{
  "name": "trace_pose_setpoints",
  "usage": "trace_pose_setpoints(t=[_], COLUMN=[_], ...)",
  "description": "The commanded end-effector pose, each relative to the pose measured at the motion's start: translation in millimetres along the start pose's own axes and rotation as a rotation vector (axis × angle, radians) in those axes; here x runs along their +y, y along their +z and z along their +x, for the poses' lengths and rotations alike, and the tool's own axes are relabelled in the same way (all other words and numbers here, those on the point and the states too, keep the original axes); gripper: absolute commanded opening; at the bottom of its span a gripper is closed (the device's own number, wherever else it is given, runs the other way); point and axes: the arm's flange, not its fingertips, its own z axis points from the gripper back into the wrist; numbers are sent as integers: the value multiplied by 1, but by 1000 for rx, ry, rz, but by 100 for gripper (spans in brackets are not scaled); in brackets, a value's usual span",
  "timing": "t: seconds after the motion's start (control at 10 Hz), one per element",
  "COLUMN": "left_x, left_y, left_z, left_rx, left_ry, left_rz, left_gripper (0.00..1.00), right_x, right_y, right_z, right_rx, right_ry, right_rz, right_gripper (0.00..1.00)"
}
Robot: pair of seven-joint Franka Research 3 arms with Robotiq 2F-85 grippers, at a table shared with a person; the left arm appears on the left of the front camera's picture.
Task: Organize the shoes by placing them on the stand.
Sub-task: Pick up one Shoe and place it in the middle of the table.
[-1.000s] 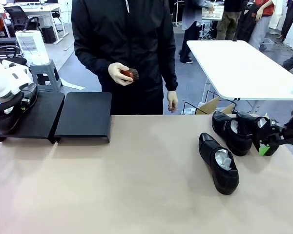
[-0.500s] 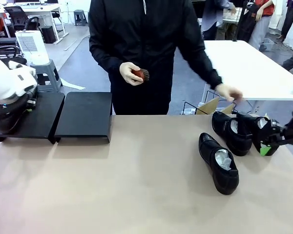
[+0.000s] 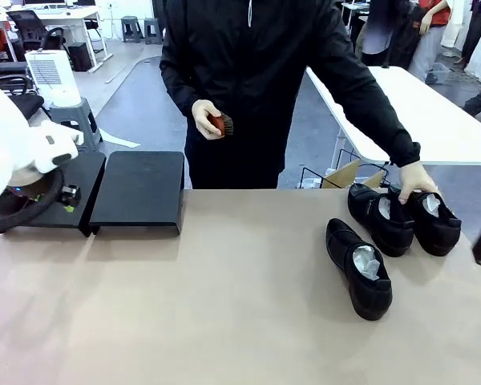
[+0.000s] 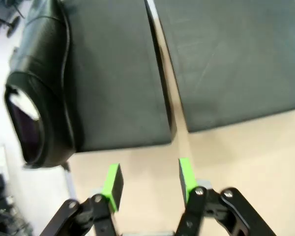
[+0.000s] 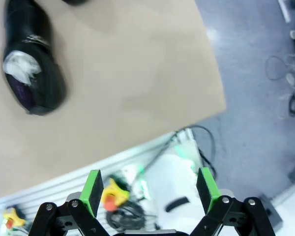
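One glossy black shoe (image 4: 39,98), white paper in its opening, lies on the left panel of the black stand (image 4: 118,78). My left gripper (image 4: 148,179) hangs open just off the stand's front edge, with nothing between its green pads. Three more shoes sit at the right of the table: the nearest (image 3: 359,269), the middle one (image 3: 379,218) and the far-right one (image 3: 434,223), on which the person's hand (image 3: 417,178) rests. My right gripper (image 5: 150,189) is open wide over the table's right edge, with one shoe (image 5: 32,73) farther off. The stand's right panel (image 3: 140,192) is bare.
The person stands at the far side holding a small brown brush (image 3: 219,123) in the other hand. A white table (image 3: 433,120) stands behind on the right. The tan tabletop (image 3: 224,289) lies open between the stand and the shoes.
My right gripper has pulled back to the right, away from the far-right shoe. The person has stepped right and laid a hand on that shoe. My left arm has drawn back from the shoe on the stand.
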Motion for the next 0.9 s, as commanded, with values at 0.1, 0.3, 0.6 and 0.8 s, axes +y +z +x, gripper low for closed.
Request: trace_pose_setpoints(t=[0.1, 0.3, 0.6, 0.8], left_x=[26, 27, 24, 24], left_y=[28, 25, 30, 30], left_z=[4, 6, 3, 3], left_rx=[36, -26, 25, 25], left_ry=[27, 19, 35, 35], left_rz=[-23, -43, -14, -14], left_gripper=[61, 61, 61, 61], right_x=[-31, -29, -26, 38], right_y=[-14, -14, -6, 3], right_z=[-4, -2, 3, -15], right_rx=[51, 48, 62, -12], right_ry=[56, 41, 29, 226], right_rz=[-25, 29, -9, 50], right_gripper=[100, 100, 100, 100])
